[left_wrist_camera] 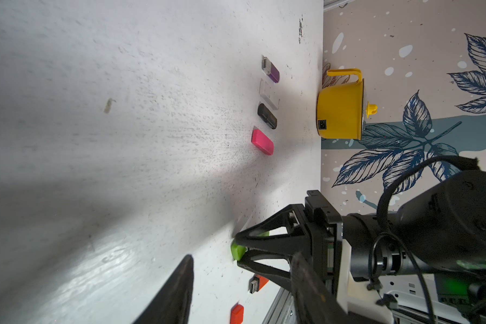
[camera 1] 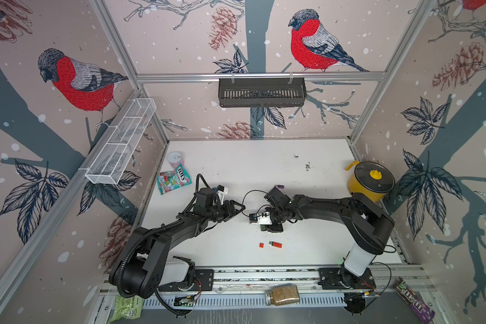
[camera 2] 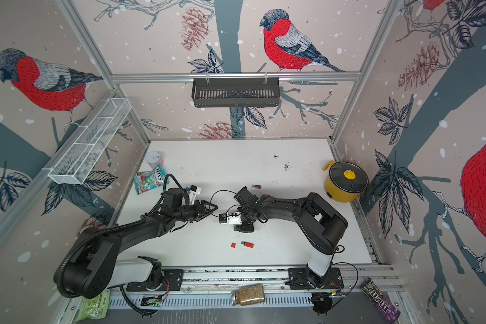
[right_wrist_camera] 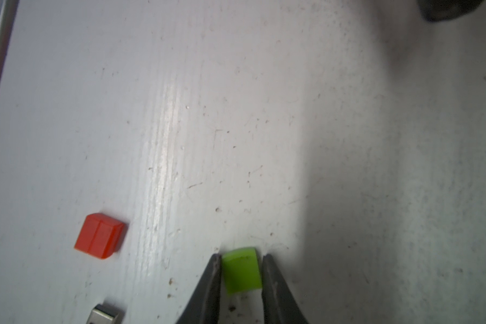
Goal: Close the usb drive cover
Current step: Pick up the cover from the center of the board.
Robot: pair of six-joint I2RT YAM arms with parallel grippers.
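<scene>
Though close beside a smooth, boxy green cap, tapered right fingers' grip unclear; left fingers apart.

Green usb piece, orange cover, yellow pot, walls patterned with red-breasted birds

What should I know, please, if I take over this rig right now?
Left pincer: open, empty.
Right pincer: jaws flank the green piece; firm grip not confirmed.
Orange drive: connector bare, orange cap lying apart beside it.
Done: pink drive and black drive look capped.
Left: cap the orange drive; check the green piece.
</scene>
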